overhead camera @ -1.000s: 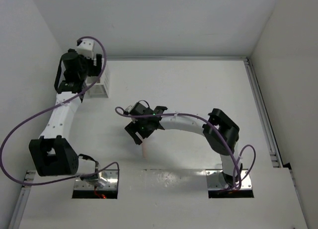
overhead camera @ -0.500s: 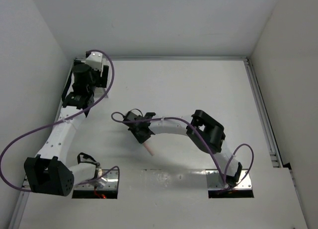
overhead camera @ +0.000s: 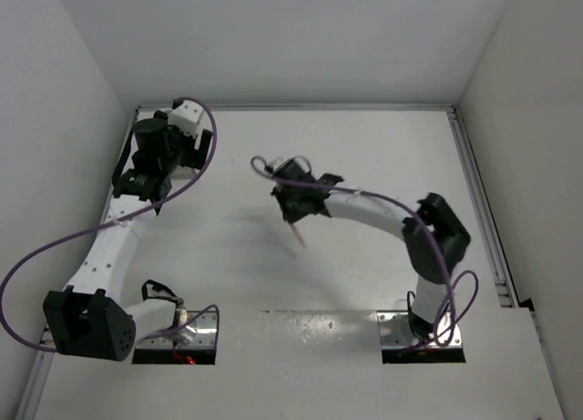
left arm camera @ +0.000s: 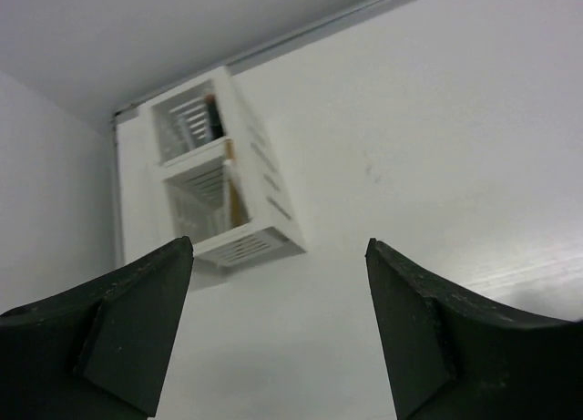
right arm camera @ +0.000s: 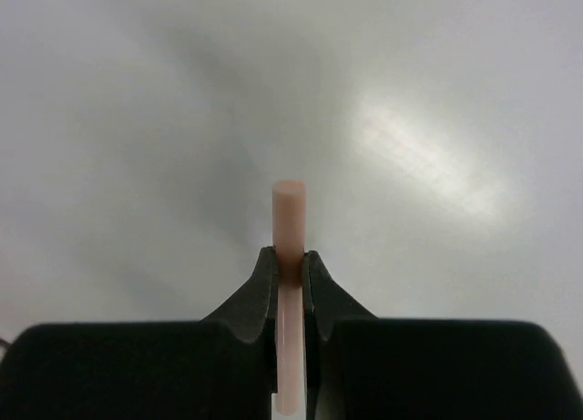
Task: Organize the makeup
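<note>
A pink makeup stick (right arm camera: 289, 215) is pinched upright between the fingers of my right gripper (right arm camera: 289, 256), which is shut on it. From above, the pink stick (overhead camera: 299, 237) pokes out below the right gripper (overhead camera: 292, 216), held over the middle of the table. My left gripper (left arm camera: 278, 249) stands open and empty at the back left, facing the white slatted box (left arm camera: 260, 215). A black stick (left arm camera: 214, 117) stands in the box's far compartment and a tan one (left arm camera: 234, 197) in the near one. No other makeup shows.
The side wall (left arm camera: 50, 192) rises just left of the box and the back wall's rail (left arm camera: 319, 26) runs behind it. In the top view the left arm (overhead camera: 114, 233) covers the box. A metal rail (overhead camera: 478, 201) lines the table's right edge.
My right gripper has shut on the pink stick, lifted it off the table and swung it back and to the right. The left wrist has shifted slightly toward the front.
</note>
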